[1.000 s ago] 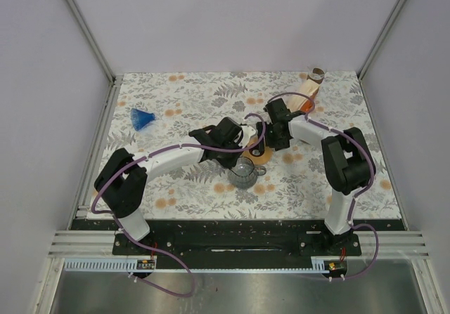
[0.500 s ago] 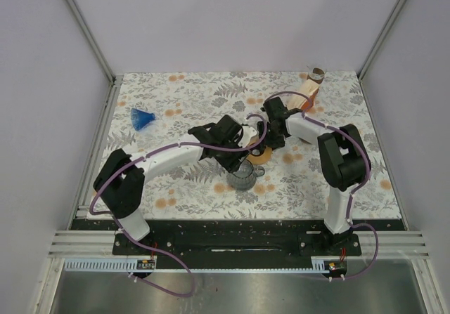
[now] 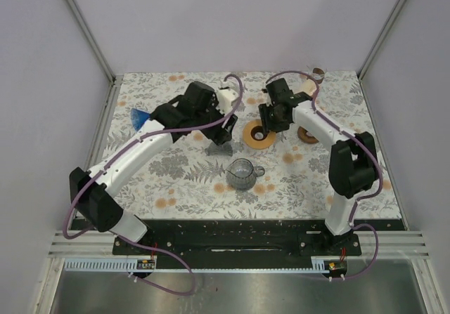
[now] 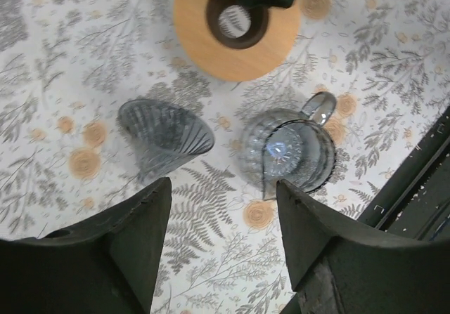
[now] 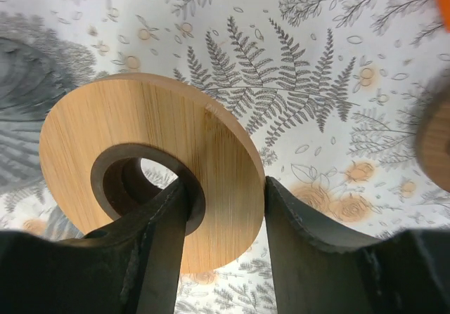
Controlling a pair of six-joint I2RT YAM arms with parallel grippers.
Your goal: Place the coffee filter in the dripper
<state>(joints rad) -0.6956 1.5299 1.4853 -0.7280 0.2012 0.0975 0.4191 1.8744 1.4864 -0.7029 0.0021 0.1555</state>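
since a second ago: the left arm has pulled back from over the glass jug (image 3: 242, 174) toward the far left. the dripper (image 3: 219, 147) now lies on its side on the table (image 3: 176, 187), just left of the jug. the right arm has carried the wooden ring (image 3: 259, 136) a little farther back.

step in hand, as judged: fetch the coffee filter (image 3: 139, 117). it is the blue cone at the far left of the table, partly behind the left arm and well apart from the dripper.

doing it well:
- the dripper is tipped over, so a filter would not seat. it likely needs standing mouth-up first, probably on the ring.
- the filter looks thin and light, so pinch one edge gently, don't crush the cone, and lower it point-down.
- keep the left arm's sweep off the jug.

left claw (image 4: 223, 208): released, jaws wide, nothing between them. it hangs above the dripper and jug and touches neither.

right claw (image 5: 225, 205): clenched on the wooden ring, one finger through the centre hole, the other outside the rim. the ring looks tilted; whether it is off the table cannot be told.
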